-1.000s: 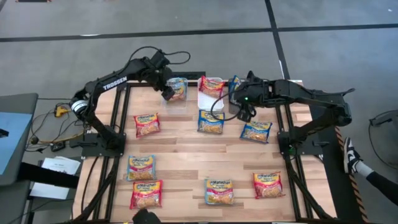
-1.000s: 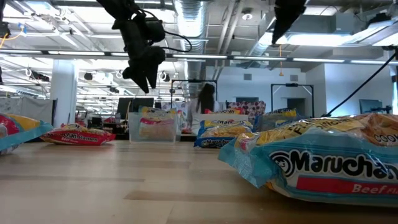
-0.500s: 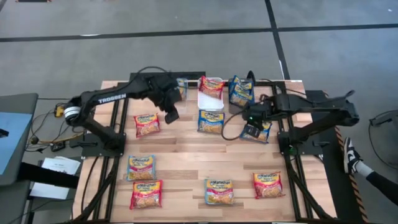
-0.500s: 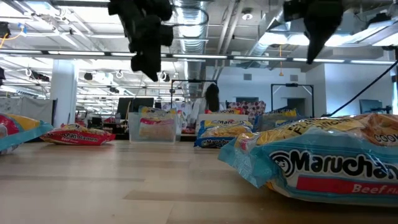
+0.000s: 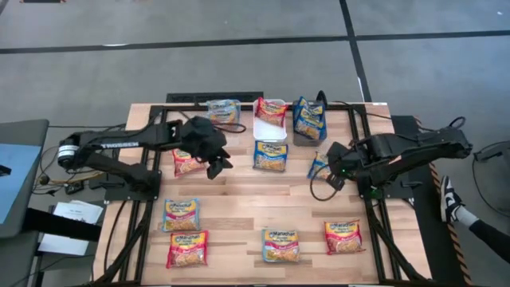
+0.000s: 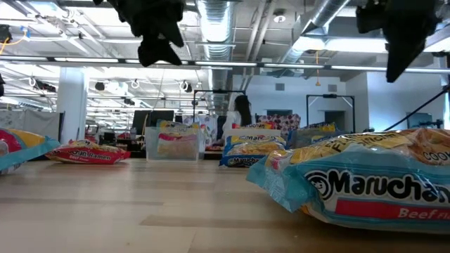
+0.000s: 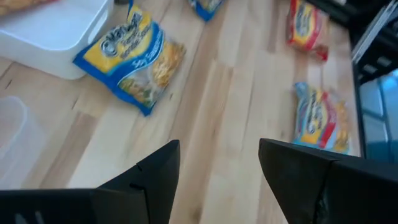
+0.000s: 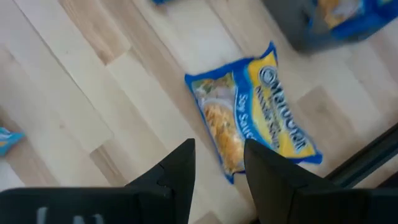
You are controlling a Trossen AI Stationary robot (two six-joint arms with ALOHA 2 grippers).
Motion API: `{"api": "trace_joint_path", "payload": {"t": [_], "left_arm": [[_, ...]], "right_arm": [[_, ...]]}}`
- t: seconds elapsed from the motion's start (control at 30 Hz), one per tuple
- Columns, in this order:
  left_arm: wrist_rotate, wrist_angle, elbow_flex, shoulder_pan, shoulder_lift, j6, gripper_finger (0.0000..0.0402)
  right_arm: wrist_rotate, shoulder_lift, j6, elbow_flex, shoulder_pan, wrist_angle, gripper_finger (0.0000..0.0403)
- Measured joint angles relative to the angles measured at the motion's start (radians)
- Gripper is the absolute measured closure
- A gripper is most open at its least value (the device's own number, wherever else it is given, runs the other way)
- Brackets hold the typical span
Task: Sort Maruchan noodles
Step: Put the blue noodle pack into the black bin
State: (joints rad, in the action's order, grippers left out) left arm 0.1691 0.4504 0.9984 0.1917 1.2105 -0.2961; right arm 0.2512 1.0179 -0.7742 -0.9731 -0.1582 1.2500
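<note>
Maruchan noodle packets lie flat across the wooden table [image 5: 239,195]. A red one [image 5: 185,162] is partly under my left gripper [image 5: 215,166], which hangs open in the air over bare wood, near a blue-yellow packet [image 7: 132,59]. My right gripper [image 5: 329,177] hovers open above another blue packet [image 8: 256,127], whose edge peeks out from under it [image 5: 317,164]. Neither gripper holds anything. The low view shows both high above the table, the left [image 6: 158,39] and the right [image 6: 404,46].
At the far edge stand a clear bin [image 5: 224,112], a white bin [image 5: 270,127] and a dark bin [image 5: 309,119], each with packets inside. Several more packets lie near the front edge [image 5: 182,214] [image 5: 280,244] [image 5: 343,237]. Bare wood lies in the middle.
My left gripper has swung from over the clear bin toward the near edge, out over the table's middle left, turning as it went. My right gripper has drawn back from the dark bin toward the near right, has sunk and rolled, and now hangs over the blue packet.
</note>
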Motion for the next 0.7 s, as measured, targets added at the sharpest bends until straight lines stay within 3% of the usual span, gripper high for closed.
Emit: {"api": "trace_joint_path", "payload": {"t": [0.3, 0.7], "left_arm": [[-0.1, -0.169, -0.049, -0.14, -0.069, -0.066, 0.0196], [-0.106, -0.288, -0.049, -0.26, -0.069, -0.059, 0.0196]], "right_arm": [[0.0, -0.014, -0.067, 0.049, -0.085, -0.023, 0.0236], [-0.012, 0.057, -0.057, 0.053, -0.044, -0.033, 0.0168]]}}
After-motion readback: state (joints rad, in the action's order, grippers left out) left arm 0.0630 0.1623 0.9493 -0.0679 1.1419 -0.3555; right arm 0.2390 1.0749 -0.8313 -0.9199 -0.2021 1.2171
